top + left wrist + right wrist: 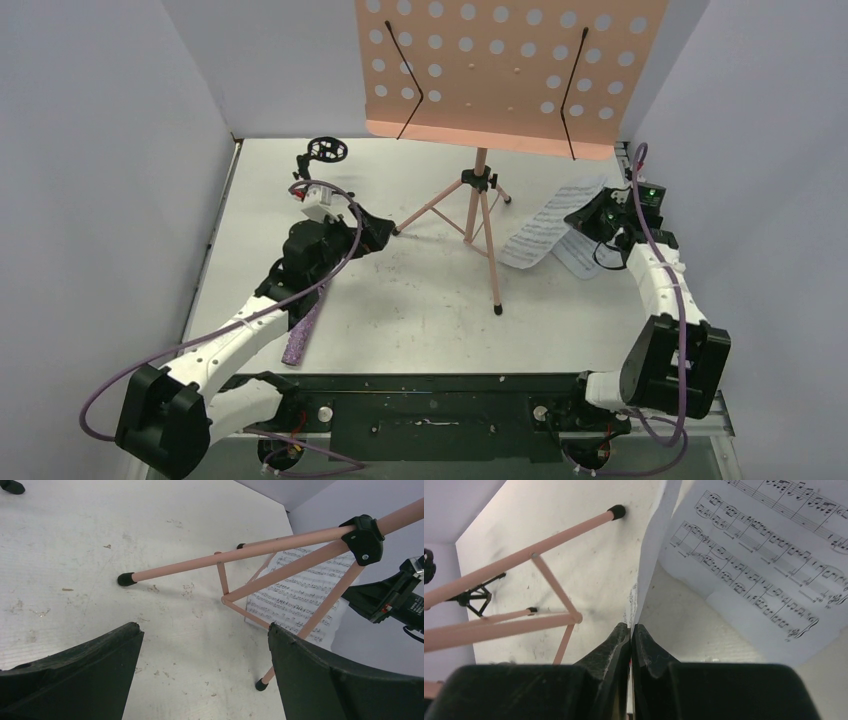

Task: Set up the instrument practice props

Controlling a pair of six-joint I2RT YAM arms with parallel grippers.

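Standing edge-on in the clamped right end effector (630,630), one sheet-music page (655,540)

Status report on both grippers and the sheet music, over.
Right gripper shut on one sheet-music page. Left gripper open, empty. Pink music stand upright, close by.

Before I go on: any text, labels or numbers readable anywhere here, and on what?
No text is legible.
White sheet-music pages: printed staves and notes only, no readable words.
Black housing on the right arm's wrist: tiny white lettering, too blurred to read.
Pink perforated tripod music stand: no markings seen.
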